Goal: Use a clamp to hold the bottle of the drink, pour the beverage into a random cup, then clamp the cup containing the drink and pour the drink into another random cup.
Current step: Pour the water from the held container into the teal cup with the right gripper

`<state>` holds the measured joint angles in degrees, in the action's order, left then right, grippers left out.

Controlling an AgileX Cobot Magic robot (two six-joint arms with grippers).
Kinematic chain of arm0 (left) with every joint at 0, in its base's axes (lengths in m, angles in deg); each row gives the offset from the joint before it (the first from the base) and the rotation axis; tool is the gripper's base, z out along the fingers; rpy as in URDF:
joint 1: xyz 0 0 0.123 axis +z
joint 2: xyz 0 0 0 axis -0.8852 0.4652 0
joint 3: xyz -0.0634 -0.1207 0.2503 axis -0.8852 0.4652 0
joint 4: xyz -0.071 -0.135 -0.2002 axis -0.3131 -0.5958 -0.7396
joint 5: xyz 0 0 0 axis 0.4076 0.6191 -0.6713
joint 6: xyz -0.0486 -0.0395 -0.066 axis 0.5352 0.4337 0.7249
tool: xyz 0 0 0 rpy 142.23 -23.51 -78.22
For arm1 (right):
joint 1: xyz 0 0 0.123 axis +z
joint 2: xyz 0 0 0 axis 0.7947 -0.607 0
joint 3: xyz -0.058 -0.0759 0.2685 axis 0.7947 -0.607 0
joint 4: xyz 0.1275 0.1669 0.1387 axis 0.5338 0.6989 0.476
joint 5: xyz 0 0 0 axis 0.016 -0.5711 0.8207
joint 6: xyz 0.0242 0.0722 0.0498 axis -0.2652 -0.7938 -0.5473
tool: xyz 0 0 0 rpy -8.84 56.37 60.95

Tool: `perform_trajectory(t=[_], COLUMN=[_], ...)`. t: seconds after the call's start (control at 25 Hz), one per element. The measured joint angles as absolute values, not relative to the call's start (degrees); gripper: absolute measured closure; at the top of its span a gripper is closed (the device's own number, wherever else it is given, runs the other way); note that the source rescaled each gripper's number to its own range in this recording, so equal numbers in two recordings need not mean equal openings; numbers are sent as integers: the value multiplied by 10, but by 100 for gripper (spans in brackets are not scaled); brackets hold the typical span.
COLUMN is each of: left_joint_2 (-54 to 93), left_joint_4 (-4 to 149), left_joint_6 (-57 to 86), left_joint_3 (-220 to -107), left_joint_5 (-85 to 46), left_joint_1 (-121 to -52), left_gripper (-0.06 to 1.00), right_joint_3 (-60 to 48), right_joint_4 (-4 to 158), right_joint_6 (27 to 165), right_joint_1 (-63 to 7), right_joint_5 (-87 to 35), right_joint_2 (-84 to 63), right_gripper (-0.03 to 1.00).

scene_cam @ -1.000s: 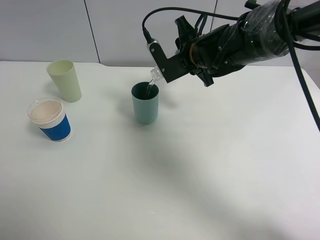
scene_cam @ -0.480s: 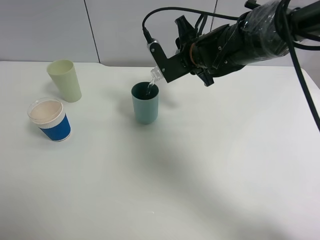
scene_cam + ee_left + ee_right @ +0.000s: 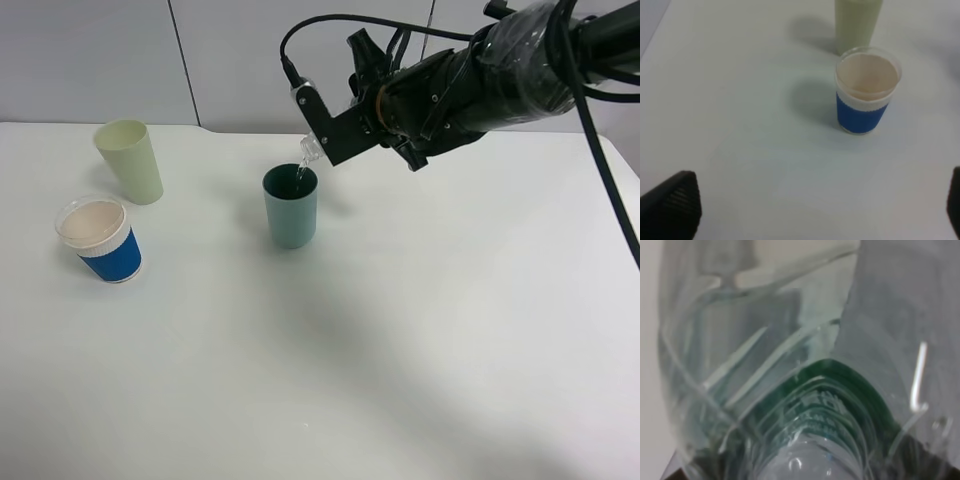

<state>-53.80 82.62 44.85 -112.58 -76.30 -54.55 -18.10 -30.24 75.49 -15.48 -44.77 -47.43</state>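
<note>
My right gripper (image 3: 330, 128) is shut on a clear plastic bottle (image 3: 311, 148), tipped with its mouth over the teal cup (image 3: 291, 206) at the table's middle back. A thin stream runs into the cup. The bottle (image 3: 790, 365) fills the right wrist view, with the teal cup seen through it. A pale green cup (image 3: 130, 160) stands at the back left, with a blue-sleeved white cup (image 3: 99, 240) in front of it. Both cups show in the left wrist view: the blue-sleeved cup (image 3: 867, 90) and the green cup (image 3: 857, 22). My left gripper (image 3: 810, 210) is open, with its fingertips at the frame's lower corners.
The white table (image 3: 350, 350) spreads wide around the cups. A grey wall runs behind its back edge. The right arm's black cables arch above the teal cup.
The right gripper and bottle have lifted and tilted very slightly; pouring goes on. The cups have not moved.
</note>
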Motion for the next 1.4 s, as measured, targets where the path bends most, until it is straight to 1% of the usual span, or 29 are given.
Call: perform_trajectory(t=[0.56, 1.4], left_joint_2=[-538, -538], left_joint_4=[826, 826], left_joint_6=[448, 448], left_joint_3=[-1126, -1126], left_joint_5=[-763, -763], left_joint_1=[-546, -546], left_gripper=[-6, -6], right_joint_3=[-181, -181], right_joint_4=[-302, -302], right_joint_6=[768, 800], right_joint_1=[-143, -143], right_joint_5=[-471, -481], right_joint_2=[-474, -474], right_gripper=[96, 96])
